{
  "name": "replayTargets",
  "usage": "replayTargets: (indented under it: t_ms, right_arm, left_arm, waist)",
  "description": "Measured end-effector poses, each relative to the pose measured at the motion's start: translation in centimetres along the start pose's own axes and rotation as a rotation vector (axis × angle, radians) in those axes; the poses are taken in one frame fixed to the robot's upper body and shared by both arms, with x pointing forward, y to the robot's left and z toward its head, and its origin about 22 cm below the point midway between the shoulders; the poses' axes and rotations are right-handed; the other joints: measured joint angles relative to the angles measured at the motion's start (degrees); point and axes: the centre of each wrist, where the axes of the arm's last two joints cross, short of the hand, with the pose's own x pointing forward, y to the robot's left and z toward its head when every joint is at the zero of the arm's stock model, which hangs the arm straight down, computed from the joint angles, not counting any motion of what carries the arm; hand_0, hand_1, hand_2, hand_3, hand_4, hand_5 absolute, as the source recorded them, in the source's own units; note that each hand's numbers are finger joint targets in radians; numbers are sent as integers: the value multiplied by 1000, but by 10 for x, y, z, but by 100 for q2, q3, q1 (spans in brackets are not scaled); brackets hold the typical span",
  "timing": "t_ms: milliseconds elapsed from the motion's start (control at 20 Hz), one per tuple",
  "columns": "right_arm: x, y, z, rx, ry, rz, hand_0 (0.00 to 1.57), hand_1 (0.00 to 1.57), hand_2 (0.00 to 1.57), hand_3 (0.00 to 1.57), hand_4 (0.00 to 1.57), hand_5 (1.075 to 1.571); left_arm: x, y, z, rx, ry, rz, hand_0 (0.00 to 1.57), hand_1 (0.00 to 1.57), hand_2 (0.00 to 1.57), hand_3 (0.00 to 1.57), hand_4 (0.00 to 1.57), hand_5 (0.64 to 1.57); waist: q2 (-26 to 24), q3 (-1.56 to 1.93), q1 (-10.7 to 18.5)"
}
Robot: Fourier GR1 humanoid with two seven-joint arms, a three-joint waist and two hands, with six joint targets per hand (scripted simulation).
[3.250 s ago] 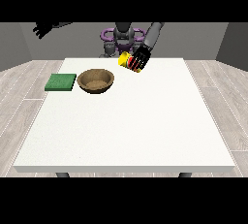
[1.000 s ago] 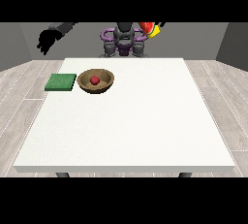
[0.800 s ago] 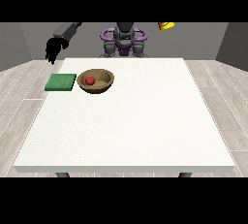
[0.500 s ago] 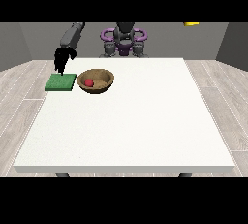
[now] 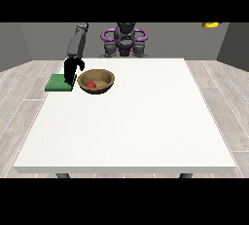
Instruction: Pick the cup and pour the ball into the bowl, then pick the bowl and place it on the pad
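A brown wooden bowl stands on the white table at its back left, with a red ball inside it. A flat green pad lies just left of the bowl. The hand at the view's left hangs down over the pad's right edge, between pad and bowl, its fingers straight and pointing down, holding nothing. A scrap of the yellow cup shows at the top right edge, high above the table. The hand at the view's right is out of sight.
The robot's torso stands behind the table's far edge. White tabletop stretches to the right of the bowl and towards the camera. Wooden floor surrounds the table.
The hand at the view's left has swung down from high up to beside the bowl. The yellow cup has moved far right and up, taking the other hand out of view. The ball now lies in the bowl.
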Motion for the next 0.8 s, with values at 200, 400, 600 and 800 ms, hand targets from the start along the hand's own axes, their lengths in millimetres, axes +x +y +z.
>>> replayTargets:
  t_ms: [200,400,600,800]
  right_arm:
    - [-7,9,-8,23,-14,-11,0,0,0,0,529,1553]
    - [-11,13,-12,41,-51,-34,0,0,0,0,498,1551]
    - [-9,11,-15,57,-110,-47,0,0,0,0,447,1544]
    - [-11,14,-16,50,-124,-27,0,0,0,0,430,1546]
  left_arm:
    - [11,22,9,14,-29,-2,0,0,0,0,1014,1532]
    - [28,40,16,15,-71,-8,0,0,0,0,1016,1536]
    - [46,42,19,8,-111,-11,0,0,0,0,1014,1542]
    - [49,47,24,16,-118,-19,0,0,0,0,1020,1538]
  waist:
    - [198,2,-103]
    - [424,-32,-85]
    - [585,-117,-43]
    - [617,-150,-54]
